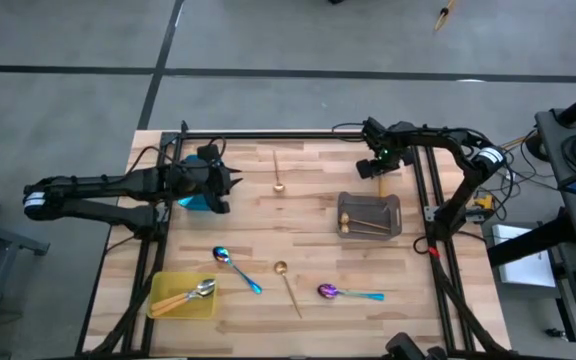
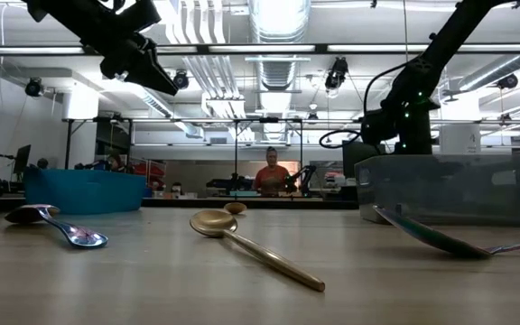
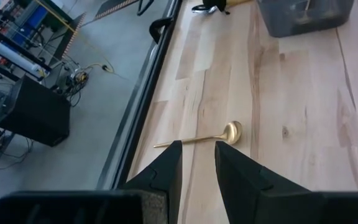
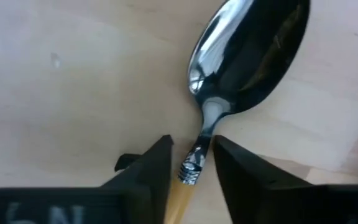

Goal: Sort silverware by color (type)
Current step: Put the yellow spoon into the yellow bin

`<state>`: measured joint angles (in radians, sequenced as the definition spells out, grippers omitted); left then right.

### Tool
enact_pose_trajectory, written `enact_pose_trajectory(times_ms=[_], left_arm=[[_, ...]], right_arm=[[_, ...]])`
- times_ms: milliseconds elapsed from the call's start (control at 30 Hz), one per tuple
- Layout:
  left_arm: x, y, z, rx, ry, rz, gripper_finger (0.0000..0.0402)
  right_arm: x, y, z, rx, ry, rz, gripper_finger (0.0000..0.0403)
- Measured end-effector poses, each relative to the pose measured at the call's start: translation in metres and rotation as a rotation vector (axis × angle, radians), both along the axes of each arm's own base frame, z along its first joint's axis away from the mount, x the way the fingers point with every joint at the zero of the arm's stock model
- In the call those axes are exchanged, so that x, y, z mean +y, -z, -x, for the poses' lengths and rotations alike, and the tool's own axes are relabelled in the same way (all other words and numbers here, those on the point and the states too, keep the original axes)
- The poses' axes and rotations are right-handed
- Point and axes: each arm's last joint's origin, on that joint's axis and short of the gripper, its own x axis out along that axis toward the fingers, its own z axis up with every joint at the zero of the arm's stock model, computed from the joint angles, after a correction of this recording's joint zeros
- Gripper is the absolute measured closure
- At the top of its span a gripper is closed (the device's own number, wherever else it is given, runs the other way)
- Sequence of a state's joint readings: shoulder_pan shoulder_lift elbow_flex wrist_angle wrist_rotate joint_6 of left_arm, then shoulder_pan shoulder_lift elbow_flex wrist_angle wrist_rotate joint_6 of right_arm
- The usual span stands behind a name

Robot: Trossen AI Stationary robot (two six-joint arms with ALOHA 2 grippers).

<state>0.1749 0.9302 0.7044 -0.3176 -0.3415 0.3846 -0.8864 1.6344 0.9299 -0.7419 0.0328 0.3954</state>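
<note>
I have the right claw (image 4: 191, 163) down at the worktop (image 1: 308, 215) near two o'clock, its fingers set either side of the neck of an orange-handled silver spoon (image 4: 241, 62). The fingers (image 4: 151, 165) look just beside the handle with a little gap showing, so I judge this the closing stage of a pick, not yet a firm grip. Next I would pinch fully, lift, and carry it to the yellow tray (image 1: 180, 297) at seven o'clock, where like spoons (image 1: 196, 291) already lie.

The left claw (image 3: 197, 165) waits near nine o'clock above the teal tray (image 1: 190, 198), fingers slightly parted and empty, looking toward a gold spoon (image 3: 219, 135).

The grey tray (image 1: 369, 214) at three o'clock holds gold spoons. Loose on the worktop: a teal-handled spoon (image 1: 236, 268), another (image 1: 348, 293), and a gold one (image 1: 288, 285) near six o'clock.
</note>
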Motion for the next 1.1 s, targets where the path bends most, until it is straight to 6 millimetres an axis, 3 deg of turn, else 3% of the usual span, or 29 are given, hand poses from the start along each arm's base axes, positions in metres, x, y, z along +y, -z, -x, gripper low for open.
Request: enact_pose_trajectory(times_ms=[233,467,767,967,1100], left_arm=[[0.0,-0.001,0.0,-0.015,-0.007,0.01,0.0325],[0.0,-0.003,-0.001,-0.05,-0.018,0.026,0.0325],[-0.001,-0.003,-0.003,-0.105,-0.002,0.121,0.0325],[-0.003,-0.007,-0.007,-0.207,0.058,0.184,0.0325],[-0.003,-0.01,-0.009,-0.265,0.055,0.192,0.0325]], right_arm=[[-0.003,-0.001,-0.003,-0.014,-0.004,0.031,0.0382],[-0.007,-0.013,-0.007,-0.062,-0.032,0.108,0.0384],[0.001,-0.076,-0.007,-0.248,-0.081,0.366,0.0384],[0.031,-0.121,-0.024,-0.551,-0.181,0.629,0.0385],[0.058,-0.136,-0.04,-0.791,-0.271,0.807,0.0385]])
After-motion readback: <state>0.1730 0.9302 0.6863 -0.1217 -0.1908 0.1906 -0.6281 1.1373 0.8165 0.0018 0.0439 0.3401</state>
